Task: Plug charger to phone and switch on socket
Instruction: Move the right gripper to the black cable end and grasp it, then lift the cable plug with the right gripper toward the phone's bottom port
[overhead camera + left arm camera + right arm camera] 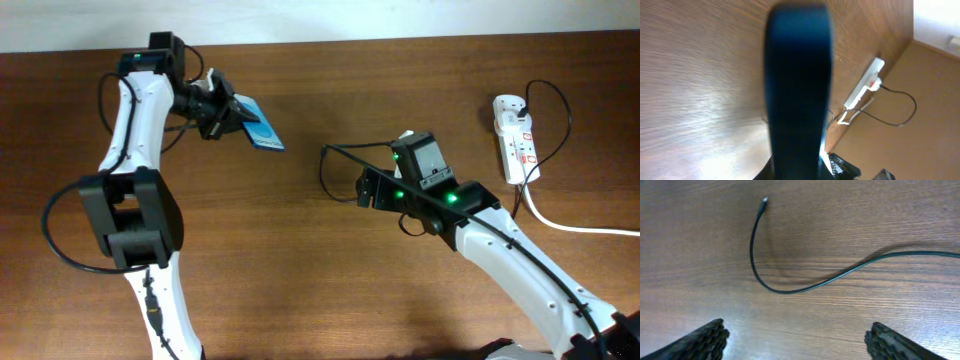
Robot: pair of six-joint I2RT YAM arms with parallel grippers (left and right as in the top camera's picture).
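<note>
The left arm's fingers [220, 112] pinch one end of the slim smartphone with the bright blue screen [262, 130], holding it in the upper left of the overhead frame with its free end pointing towards the centre. In the left wrist view the smartphone [797, 90] is only a dark, blurred bar down the middle, and the fingers themselves cannot be made out.

The right arm's fingers [797, 330] are spread wide and grip nothing. They hang over the brown wooden table [300, 280] near the middle of the frame. The thin black charger cable [785, 292] lies loose on the table ahead of them, curling to a small plug tip [763, 201] at the upper left of the right wrist view.

The white oblong power strip with red marks [515, 140] lies at the right edge, well apart from both arms, with a thick white cord [570, 225] trailing from it.
</note>
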